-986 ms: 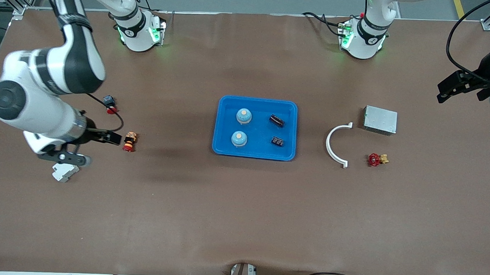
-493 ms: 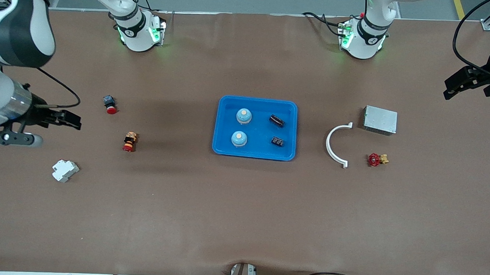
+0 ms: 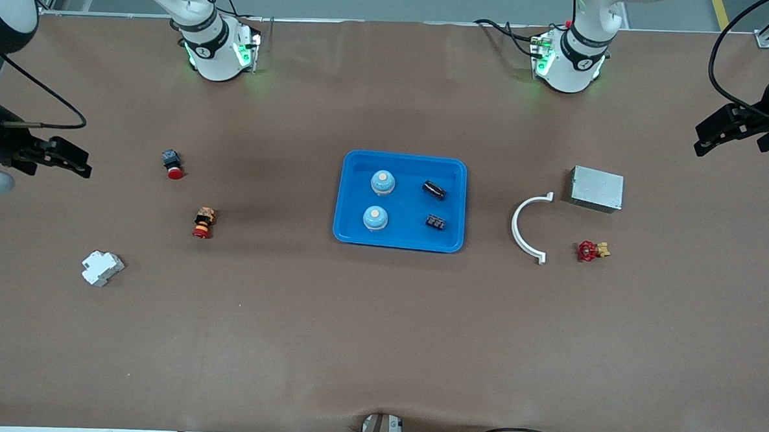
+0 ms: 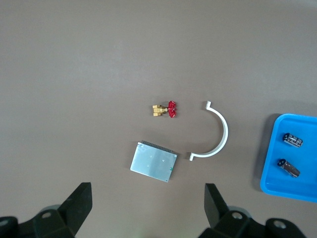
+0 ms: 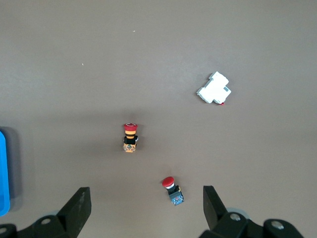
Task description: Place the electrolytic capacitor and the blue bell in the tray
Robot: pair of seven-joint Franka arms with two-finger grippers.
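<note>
Four things are in the tray

We see two bells point(image 3: 382, 182) and two capacitors point(image 3: 433, 189) in the tray point(image 3: 350, 227) mid-counter; our left hand point(image 3: 719, 130) and right hand point(image 3: 59, 157) hang wide, empty, over opposite ends.

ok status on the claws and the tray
Left claw and right claw open, empty, parked at table ends. Tray holds two blue bells, two capacitors. Nothing in the way.

L pincer point(image 3: 719, 134), R pincer point(image 3: 69, 159) raised, jaws apart (both empty).
</note>
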